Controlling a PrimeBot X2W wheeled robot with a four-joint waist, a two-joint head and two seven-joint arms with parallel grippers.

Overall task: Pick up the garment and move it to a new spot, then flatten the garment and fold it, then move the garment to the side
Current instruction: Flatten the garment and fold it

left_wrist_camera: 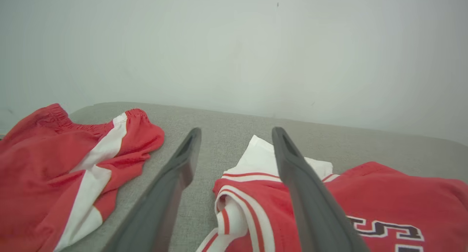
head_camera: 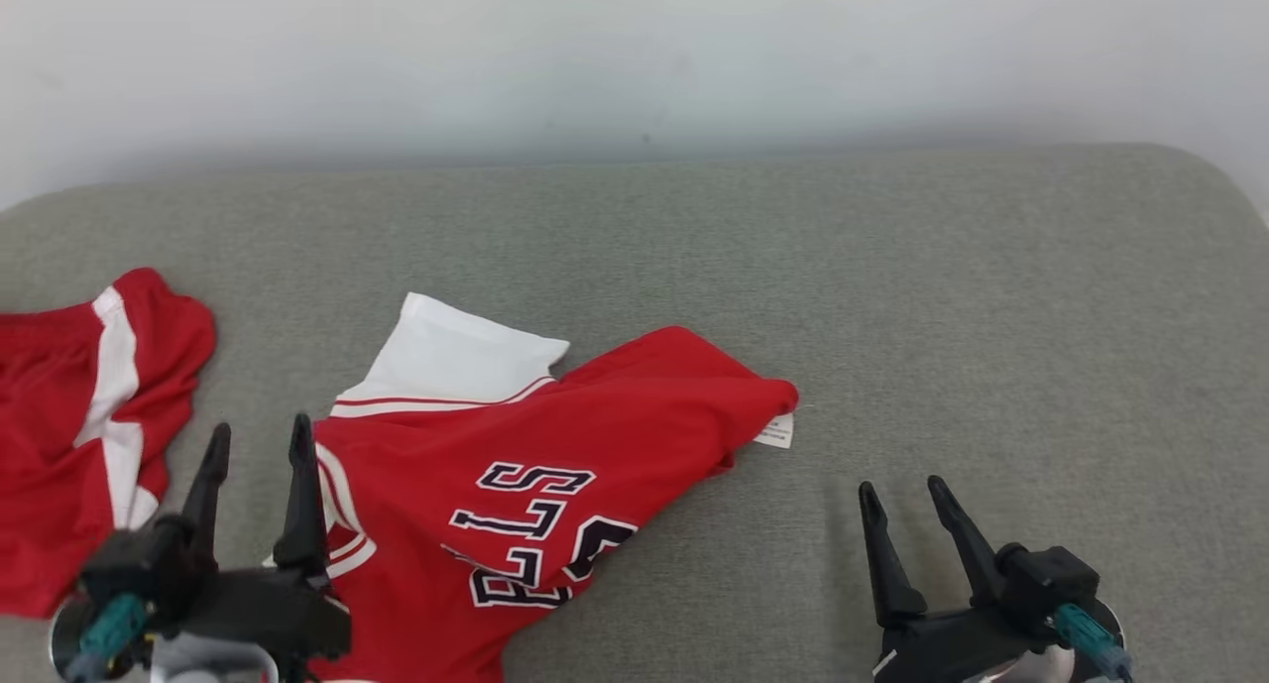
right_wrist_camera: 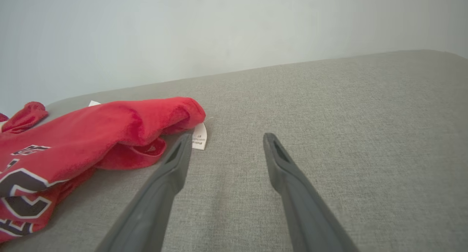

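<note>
Grey woven fabric surface [head_camera: 892, 267] carries the crumpled red basketball jersey [head_camera: 555, 435] left of centre. Its long axis slants from the near edge toward the far right, black-and-white lettering up, a white panel poking out behind. Red-and-white shorts [head_camera: 59, 435] lie apart at the left. The left gripper [head_camera: 260, 425], fingers spread and pointing forward, sits at the jersey's left edge. The right gripper [head_camera: 902, 485], likewise spread, is over bare fabric right of the small white label [head_camera: 776, 431].

Both look like matte black plastic. The left tool [head_camera: 260, 425] and right tool [head_camera: 900, 485] each have two long tapered fingers [left_wrist_camera: 314, 208], dark grey up close, with a slim slot near the tip. Each chunky black base carries a teal plug [head_camera: 111, 631], roughly 8 o'clock on the left one, 4 o'clock on the right.
</note>
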